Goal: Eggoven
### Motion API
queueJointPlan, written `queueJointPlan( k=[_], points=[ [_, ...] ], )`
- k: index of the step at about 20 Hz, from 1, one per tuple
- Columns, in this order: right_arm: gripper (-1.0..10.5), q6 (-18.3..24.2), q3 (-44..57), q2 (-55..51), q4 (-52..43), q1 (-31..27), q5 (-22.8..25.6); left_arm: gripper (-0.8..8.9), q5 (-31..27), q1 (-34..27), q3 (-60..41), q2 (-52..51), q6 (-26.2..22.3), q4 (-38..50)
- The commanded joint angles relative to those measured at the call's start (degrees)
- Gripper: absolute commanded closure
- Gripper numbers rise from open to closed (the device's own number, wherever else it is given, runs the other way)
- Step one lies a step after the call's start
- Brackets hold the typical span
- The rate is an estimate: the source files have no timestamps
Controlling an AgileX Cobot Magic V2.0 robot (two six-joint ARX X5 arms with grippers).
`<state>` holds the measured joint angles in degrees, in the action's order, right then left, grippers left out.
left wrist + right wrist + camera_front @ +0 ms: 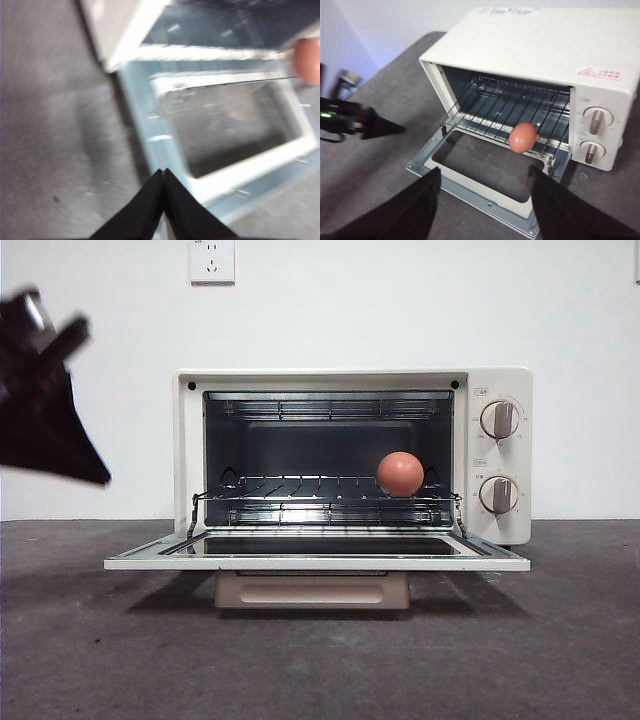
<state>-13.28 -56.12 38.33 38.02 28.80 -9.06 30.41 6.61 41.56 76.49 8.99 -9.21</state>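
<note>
Already placed: small reddish-brown egg [400, 474] resting on the wire rack [325, 488] inside the cream toaster oven with two knobs [352, 455], toward the right of the cavity, just left of the knob panel. Nothing gripping it. Glass-paned door [316, 548] folded fully down and level, tan handle [311, 590] hanging under its front edge at lower centre of the front view. Judged from this, loading done; closing the door most likely the one step left.

Left tool [163, 176] pinched tight, jaws meeting at the tips, holding nothing; seen in its own wrist view just above the near left corner of the lowered door, egg at that picture's far right edge. Same tool at the left edge of the front view, well apart from the egg and outside the oven. Right tool [482, 175] spread wide, empty, raised above the grey tabletop [100, 640] in front of the door, egg showing between its jaws but well beyond them.
</note>
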Motion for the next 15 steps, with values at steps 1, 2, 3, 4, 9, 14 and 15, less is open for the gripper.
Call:
queueJointPlan(
  k=[1, 2, 3, 4, 9, 14, 15],
  points=[
    [6.7, 0.63, -1.01, -2.97, 0.61, 0.33, 0.07, 8.07, 1.11, 0.13, 0.22, 6.82, 0.92, 4.17],
    [6.7, 0.46, -1.01, -4.15, 0.66, 0.33, 0.07, 8.07, 1.68, 0.15, 0.22, 9.38, 1.29, 5.75],
    [6.7, 0.42, -1.01, -5.20, 0.68, 0.33, 0.07, 8.07, 2.73, 0.15, 0.22, 11.76, 1.88, 7.45],
    [6.7, 0.42, -1.01, -6.01, 0.70, 0.33, 0.09, 8.07, 4.17, 0.26, 0.22, 13.99, 2.75, 9.29],
    [6.7, 0.22, -1.01, -6.67, 1.53, 0.33, 0.09, 8.07, 4.55, 0.92, 0.22, 19.19, 4.76, 13.79],
    [6.7, 0.22, -1.01, -6.62, 1.42, 0.33, 0.31, 8.07, 7.41, 2.01, 0.22, 21.03, 4.87, 15.72],
    [6.7, 0.22, -1.01, -6.62, 1.40, 0.33, 0.33, 8.07, 7.52, 2.34, 0.22, 21.62, 5.09, 15.82]
  ],
)
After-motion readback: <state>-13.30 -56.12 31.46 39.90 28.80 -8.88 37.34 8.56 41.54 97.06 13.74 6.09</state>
